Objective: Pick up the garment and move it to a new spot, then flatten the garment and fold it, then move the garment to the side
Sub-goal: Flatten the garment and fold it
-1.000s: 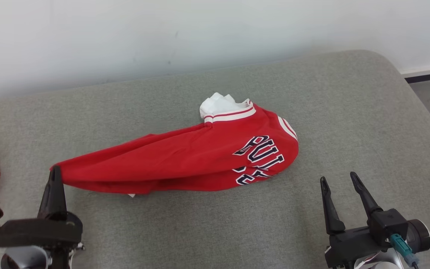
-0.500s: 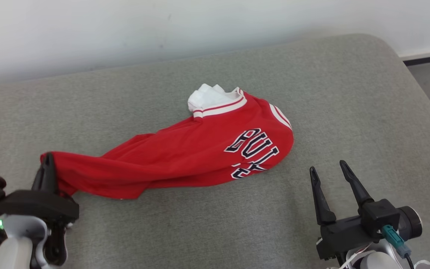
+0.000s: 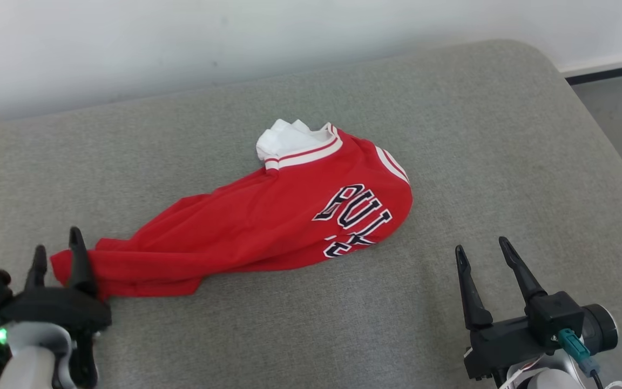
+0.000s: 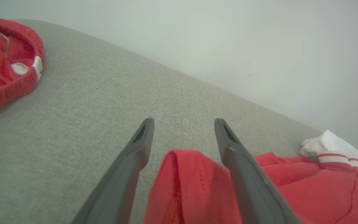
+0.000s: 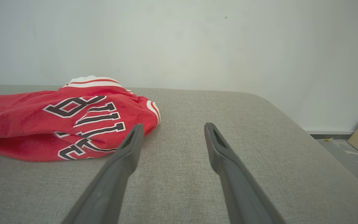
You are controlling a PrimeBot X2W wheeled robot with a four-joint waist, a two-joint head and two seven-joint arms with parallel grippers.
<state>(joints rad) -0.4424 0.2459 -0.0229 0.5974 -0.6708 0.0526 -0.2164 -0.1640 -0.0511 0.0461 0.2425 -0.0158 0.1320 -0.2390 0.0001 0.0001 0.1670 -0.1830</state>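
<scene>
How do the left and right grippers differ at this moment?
The left gripper has the jersey lying between its fingers; the right gripper has bare cushion between its own. The left sits at the jersey's stretched-out end, the right stands apart from its lettered end. Both are open, fingers pointing toward the wall.

The red garment [image 3: 268, 227] lay bunched in a long diagonal heap on the grey cushion [image 3: 451, 135], unfolded. White-and-red striped trim and white fabric showed at its far end; dark, white-edged lettering, partly tucked under, perhaps in 2 rows, marked its right end.
</scene>
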